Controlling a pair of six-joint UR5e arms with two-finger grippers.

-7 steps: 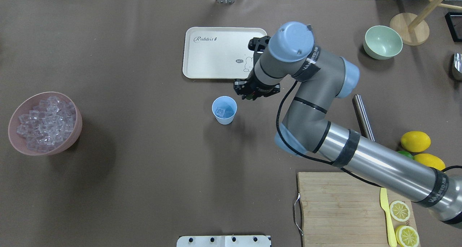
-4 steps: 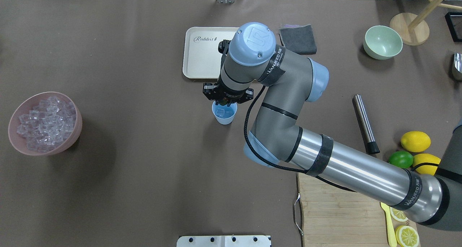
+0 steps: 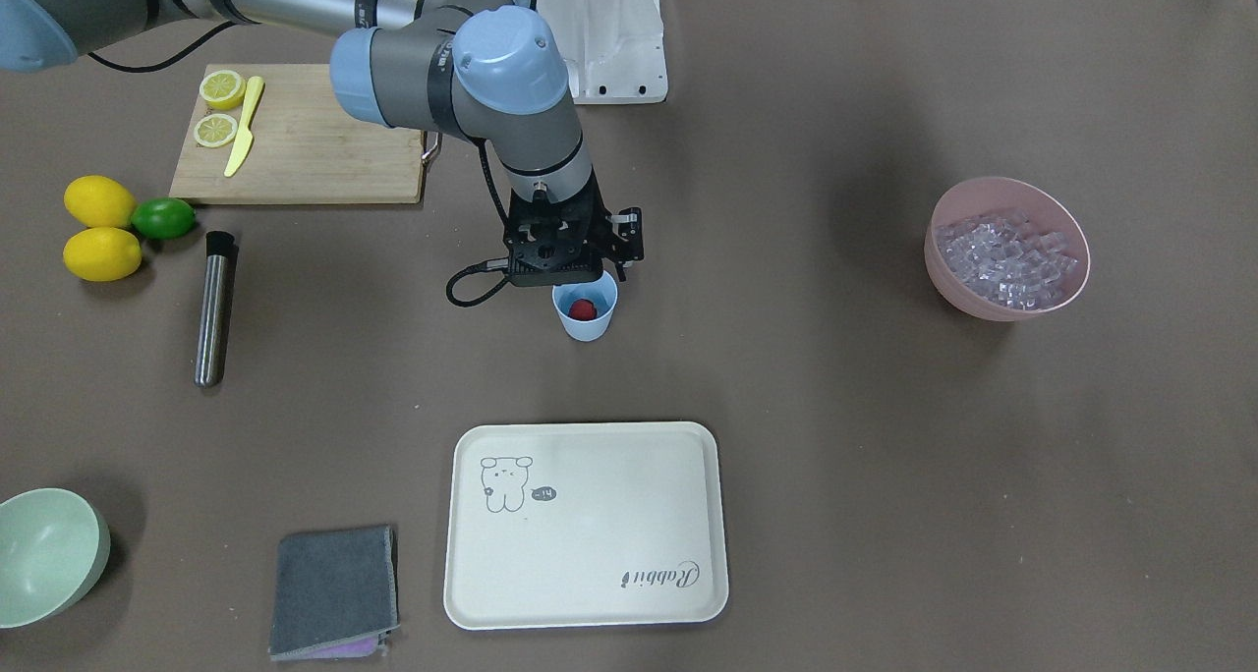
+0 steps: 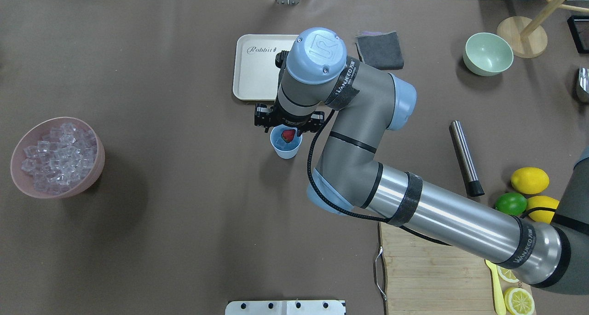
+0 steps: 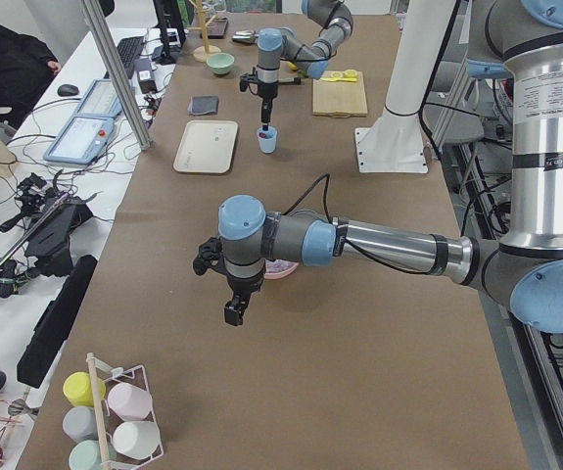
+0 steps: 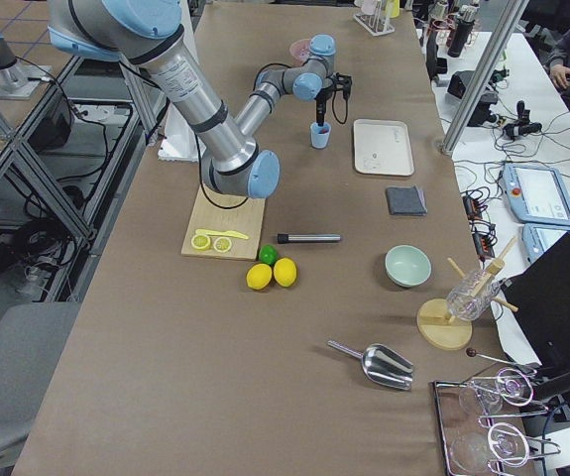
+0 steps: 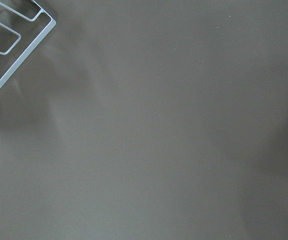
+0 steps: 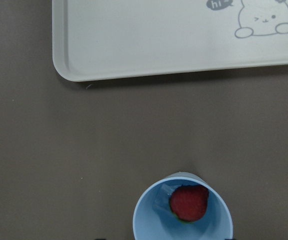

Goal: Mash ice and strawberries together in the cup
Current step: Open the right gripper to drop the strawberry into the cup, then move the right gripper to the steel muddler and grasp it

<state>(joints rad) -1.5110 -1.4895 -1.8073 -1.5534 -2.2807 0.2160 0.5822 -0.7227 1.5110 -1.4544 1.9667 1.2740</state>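
The pale blue cup [image 4: 286, 150] stands mid-table in front of the tray. The red strawberry [image 4: 289, 134] lies loose inside it beside a clear ice cube, as the right wrist view shows: strawberry [image 8: 189, 202], cup [image 8: 149, 220]. My right gripper [image 4: 285, 121] hangs just above the cup's far rim with nothing held; its fingers sit spread at the wrist view's bottom edge. More ice [image 4: 57, 158] fills the pink bowl [image 4: 99, 156] at the left. My left gripper [image 5: 234, 311] shows only in the exterior left view, above bare table near the pink bowl; I cannot tell its state.
A cream tray [image 4: 257, 75] lies behind the cup. A steel rod [image 4: 464, 157] lies to the right, with lemons [image 4: 529, 180], a lime [image 4: 511, 203] and a cutting board [image 4: 428, 264]. A green bowl [image 4: 487, 53] and grey cloth [image 4: 379, 50] sit far right.
My right arm swung left from the tray's corner to above the cup. The strawberry left the gripper and now lies in the cup.
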